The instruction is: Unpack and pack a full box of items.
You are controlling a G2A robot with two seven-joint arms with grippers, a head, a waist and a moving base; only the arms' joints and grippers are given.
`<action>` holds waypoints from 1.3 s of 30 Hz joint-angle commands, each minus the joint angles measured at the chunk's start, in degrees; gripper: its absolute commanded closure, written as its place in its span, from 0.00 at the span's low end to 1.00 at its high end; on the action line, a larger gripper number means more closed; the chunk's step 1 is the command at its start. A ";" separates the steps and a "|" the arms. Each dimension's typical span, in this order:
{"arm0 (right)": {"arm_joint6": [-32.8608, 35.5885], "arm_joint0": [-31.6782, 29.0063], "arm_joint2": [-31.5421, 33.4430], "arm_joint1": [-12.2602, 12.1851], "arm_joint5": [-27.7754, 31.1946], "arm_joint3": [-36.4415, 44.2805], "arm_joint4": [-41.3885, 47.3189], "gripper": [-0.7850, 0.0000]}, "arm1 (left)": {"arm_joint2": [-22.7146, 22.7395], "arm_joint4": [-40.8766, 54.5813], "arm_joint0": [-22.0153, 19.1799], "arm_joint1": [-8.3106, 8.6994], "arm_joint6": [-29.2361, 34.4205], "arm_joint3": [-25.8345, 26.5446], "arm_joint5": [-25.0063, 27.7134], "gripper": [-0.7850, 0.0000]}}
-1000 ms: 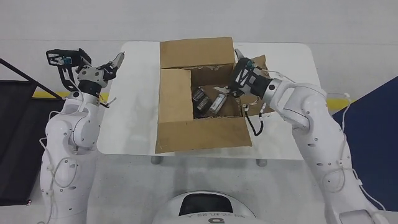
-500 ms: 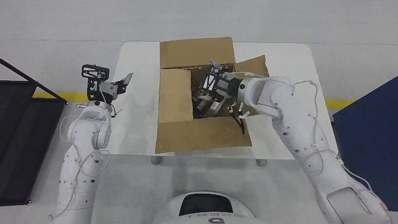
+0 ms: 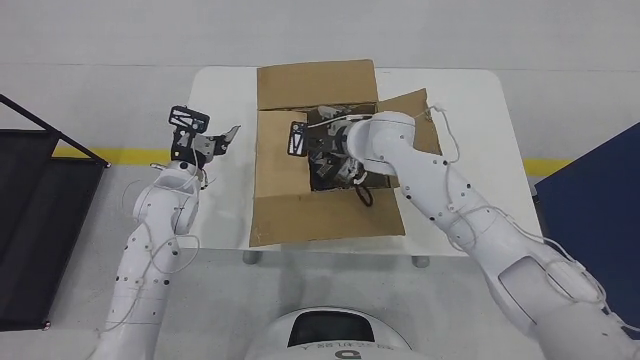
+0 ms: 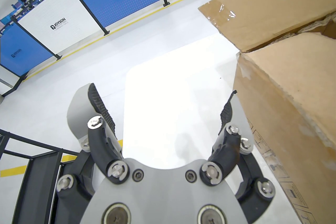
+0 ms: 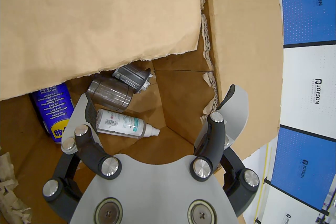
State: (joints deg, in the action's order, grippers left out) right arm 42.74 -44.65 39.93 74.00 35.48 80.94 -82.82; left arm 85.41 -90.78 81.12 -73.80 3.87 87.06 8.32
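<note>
An open cardboard box (image 3: pixel 300 205) stands on the white table (image 3: pixel 222 205), flaps spread. Inside lie a blue spray can (image 5: pixel 56 114), a grey metal cylinder (image 5: pixel 111 93), a ribbed grey part (image 5: pixel 132 75) and a small white bottle (image 5: pixel 123 126), partly under a torn flap (image 5: pixel 99 4). My right gripper (image 5: pixel 161 99) hangs open inside the box just above the bottle, holding nothing. My left gripper (image 4: pixel 162 93) is open and empty over bare table to the left of the box (image 4: pixel 288 83); in the top view the left gripper (image 3: pixel 225 137) sits beside the box's left flap.
Torn cardboard hangs at one edge of the box. A black rack (image 3: pixel 30 220) stands on the floor left of the table. Bare tabletop lies left and right of the box.
My right arm has swung from the box's right side leftwards and deeper into the box. My left arm has moved right, closer to the box. Both grippers stay empty.
</note>
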 commanded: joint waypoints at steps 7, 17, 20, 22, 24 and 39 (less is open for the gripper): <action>-7.24 1.42 -1.07 1.64 1.10 -4.81 5.50 0.00 | -3.82 0.14 -2.72 -0.45 -1.15 -3.00 -0.02 0.00; -14.82 0.70 2.54 1.41 -0.18 -4.14 7.09 0.00 | -7.75 -0.86 -5.47 -1.07 -2.09 -6.21 -2.06 0.00; -16.44 -0.98 4.45 0.79 -1.01 -1.24 6.35 0.00 | -8.31 1.23 -5.98 -1.34 -2.82 -6.95 -2.58 0.00; -17.32 -2.20 5.47 0.42 -1.73 1.12 5.55 0.00 | -8.32 2.74 -6.13 -1.46 -3.27 -7.03 -2.89 0.00; -17.74 -3.18 6.19 0.22 -3.20 3.15 4.51 0.00 | -7.77 4.14 -5.90 -1.47 -3.78 -6.91 -3.31 0.00; -14.97 3.45 -7.18 7.00 -20.88 1.24 -2.62 0.00 | 12.08 12.33 3.61 0.92 -8.59 -4.72 -6.91 0.00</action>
State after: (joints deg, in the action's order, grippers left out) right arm 27.91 -42.08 33.78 80.32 15.33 83.60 -85.50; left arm 96.26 -79.32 84.10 -72.98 -4.57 82.23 1.19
